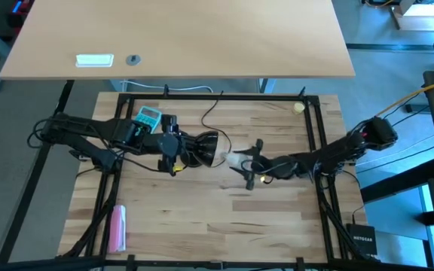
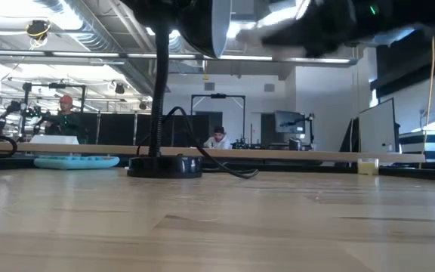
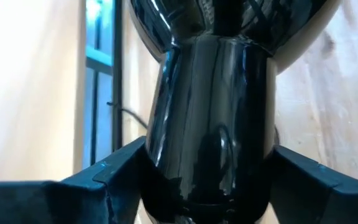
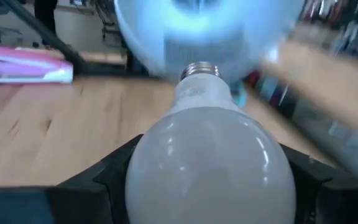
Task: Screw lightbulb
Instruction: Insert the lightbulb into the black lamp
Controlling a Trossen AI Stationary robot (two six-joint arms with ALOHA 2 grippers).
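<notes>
Lightbulb [image 4: 209, 165]: white, frosted, pear-shaped, clamped between the fingers of the right gripper [image 1: 241, 161] near the middle of the table [image 1: 202, 226], its metal screw base pointing toward the open mouth of the lamp shade [image 1: 206, 147] and just short of it. Lamp shade: glossy black outside, pale inside, lying sideways above the tabletop; its narrow neck is clamped between the fingers of the left gripper [image 3: 207, 186]. Lamp base [image 2: 165, 165]: round, black, standing on the far part of the table with a black stem rising from it and a black cord [image 1: 211, 109] trailing away. Teal device [image 1: 148, 116]: beside the left arm, near the far left corner. Pink and white stapler [image 1: 117, 227]: at the near left edge, well apart from the work. Small yellow cylinder [image 1: 298, 108]: near the far right corner. Seated people show in the room beyond the table.
</notes>
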